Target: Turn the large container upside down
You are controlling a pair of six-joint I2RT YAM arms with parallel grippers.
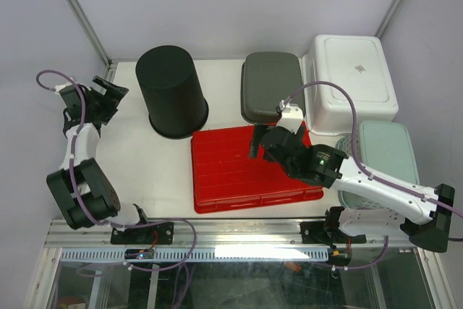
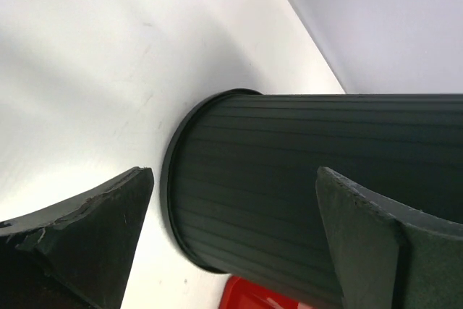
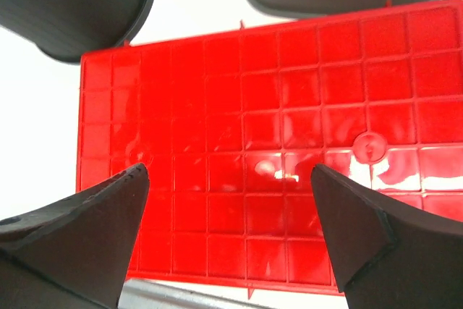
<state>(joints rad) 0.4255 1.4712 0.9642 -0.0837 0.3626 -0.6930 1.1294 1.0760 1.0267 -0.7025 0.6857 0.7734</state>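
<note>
Large red rectangular plastic container (image 1: 231,171) is lying grid-underside up; right pincer (image 3: 228,171) is hovering above, wide; left pincer (image 2: 233,171), 9 o'clock, wide.

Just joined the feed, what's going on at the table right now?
Neither arm holds anything. The left gripper is open and points at the side of the black bucket, which stands rim-down at the back left. The right gripper, also open, hovers over the red tray in the middle, whose ribbed grid faces up, so it looks already flipped. Behind it, a grey tub and a white tub sit bottom-up. A pale green tub lies at the right edge.
</note>
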